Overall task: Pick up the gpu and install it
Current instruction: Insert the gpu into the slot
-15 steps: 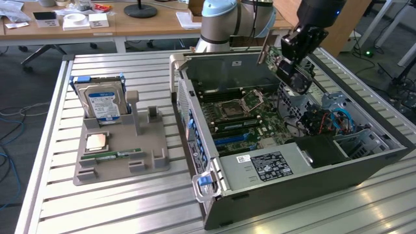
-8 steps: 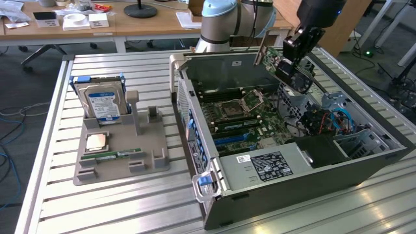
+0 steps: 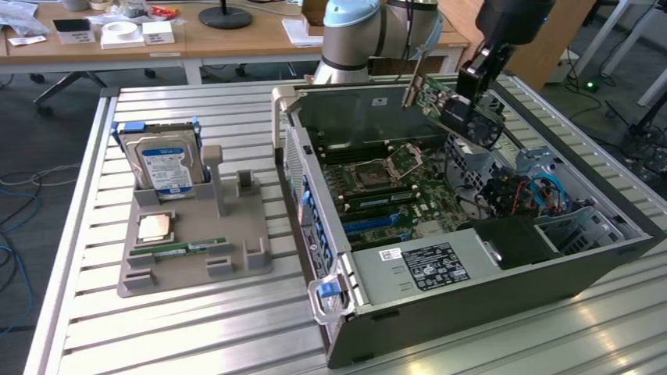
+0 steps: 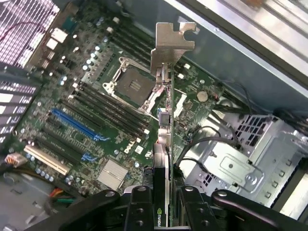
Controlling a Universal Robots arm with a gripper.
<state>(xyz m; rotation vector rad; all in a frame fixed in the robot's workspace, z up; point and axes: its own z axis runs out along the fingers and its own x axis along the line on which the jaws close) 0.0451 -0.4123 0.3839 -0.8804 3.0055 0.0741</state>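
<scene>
The gripper (image 4: 161,208) was closed on the gpu (image 4: 166,142), held edge-on above the motherboard (image 4: 96,113) of the open case (image 3: 469,306); the insertion approach was judged in hand, square alignment over a slot being required.

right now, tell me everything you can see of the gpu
The gpu is a thin card with a green board, a dark fan shroud and a bare metal bracket at one end. The jaws clamp it from both sides near a green logo. It hangs tilted in the air above the open computer case, over the motherboard, not seated in any slot and apparently touching nothing but the jaws.
</scene>
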